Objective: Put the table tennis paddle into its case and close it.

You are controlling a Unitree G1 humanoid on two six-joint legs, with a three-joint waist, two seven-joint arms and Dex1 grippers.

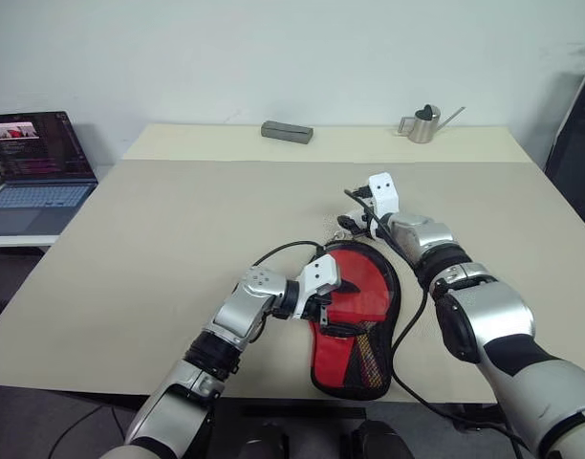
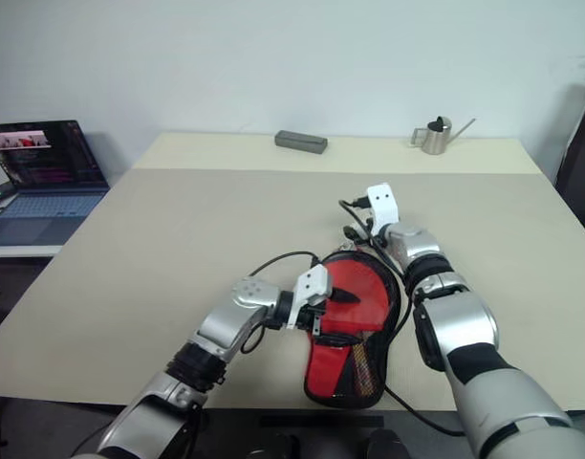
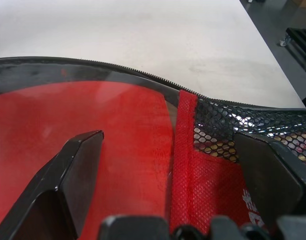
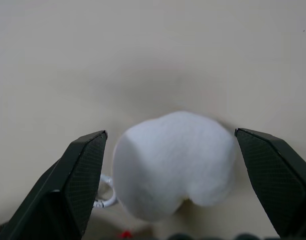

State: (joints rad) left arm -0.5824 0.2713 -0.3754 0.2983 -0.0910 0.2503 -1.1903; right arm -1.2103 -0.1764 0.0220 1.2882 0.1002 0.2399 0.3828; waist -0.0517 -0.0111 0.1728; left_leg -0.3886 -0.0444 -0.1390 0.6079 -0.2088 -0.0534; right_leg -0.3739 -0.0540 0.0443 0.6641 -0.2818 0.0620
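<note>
Lying on tabletop (image 1: 178,229): case (image 1: 355,330), red mesh side up, near the front edge
Left end effector (image 1: 335,301): open, fingers (image 3: 75,172) spread over the case's red face
Right end effector (image 4: 170,165): open, white pom-pom (image 4: 175,162) between its fingers, ungripped, just beyond the case's round end

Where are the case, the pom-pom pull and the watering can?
case (image 1: 348,359), left eye view, red mesh side.
pom-pom pull (image 4: 173,162), right wrist view, fluffy middle.
watering can (image 1: 423,125), left eye view, metal body.
</note>
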